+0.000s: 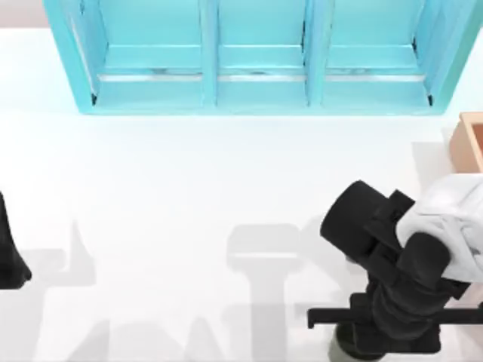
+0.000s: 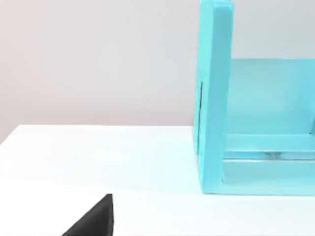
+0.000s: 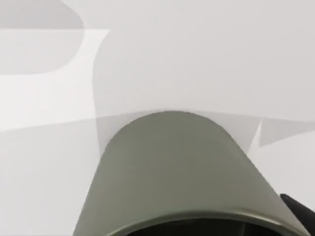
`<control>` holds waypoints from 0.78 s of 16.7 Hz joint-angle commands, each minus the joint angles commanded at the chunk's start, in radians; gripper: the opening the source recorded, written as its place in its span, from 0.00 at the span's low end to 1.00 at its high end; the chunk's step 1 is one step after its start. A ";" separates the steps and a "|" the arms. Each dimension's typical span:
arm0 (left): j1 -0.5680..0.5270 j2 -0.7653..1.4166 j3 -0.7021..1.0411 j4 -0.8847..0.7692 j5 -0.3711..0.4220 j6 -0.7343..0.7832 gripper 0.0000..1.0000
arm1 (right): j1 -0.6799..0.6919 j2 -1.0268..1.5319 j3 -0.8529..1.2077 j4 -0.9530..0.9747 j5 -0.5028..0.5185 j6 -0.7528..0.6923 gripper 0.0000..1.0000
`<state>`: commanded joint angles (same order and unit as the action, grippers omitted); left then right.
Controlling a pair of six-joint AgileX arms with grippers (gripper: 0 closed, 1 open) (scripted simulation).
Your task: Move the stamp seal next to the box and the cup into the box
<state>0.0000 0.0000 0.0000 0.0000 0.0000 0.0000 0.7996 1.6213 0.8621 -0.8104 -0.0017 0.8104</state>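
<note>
The cup, olive-grey and round, sits very close under my right wrist camera, its rim toward the lens and its wall running down to the white table. A dark bit of my right gripper lies right beside that rim. From above, my right gripper points down at the table's front right, over a dark round shape. One corner of the peach box shows at the right edge. The stamp seal is out of view. My left arm is parked at the left edge.
A large turquoise shelf unit spans the back of the table, and its side wall stands ahead of my left wrist. The white table stretches between the shelf and the arms.
</note>
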 joint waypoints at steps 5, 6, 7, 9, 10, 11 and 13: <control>0.000 0.000 0.000 0.000 0.000 0.000 1.00 | 0.000 0.000 0.000 0.000 0.000 0.000 0.00; 0.000 0.000 0.000 0.000 0.000 0.000 1.00 | 0.000 0.000 0.000 0.000 0.000 0.000 0.00; 0.000 0.000 0.000 0.000 0.000 0.000 1.00 | -0.001 -0.001 0.000 0.000 0.000 0.000 0.00; 0.000 0.000 0.000 0.000 0.000 0.000 1.00 | -0.014 -0.014 0.005 -0.015 0.001 -0.015 0.00; 0.000 0.000 0.000 0.000 0.000 0.000 1.00 | -0.035 -0.034 0.013 -0.036 0.001 -0.038 0.00; 0.000 0.000 0.000 0.000 0.000 0.000 1.00 | -0.064 -0.063 0.021 -0.068 0.001 -0.069 0.00; 0.000 0.000 0.000 0.000 0.000 0.000 1.00 | -0.129 -0.123 0.037 -0.161 0.000 -0.133 0.00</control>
<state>0.0000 0.0000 0.0000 0.0000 0.0000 0.0000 0.6708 1.4983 0.8993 -0.9718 -0.0013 0.6779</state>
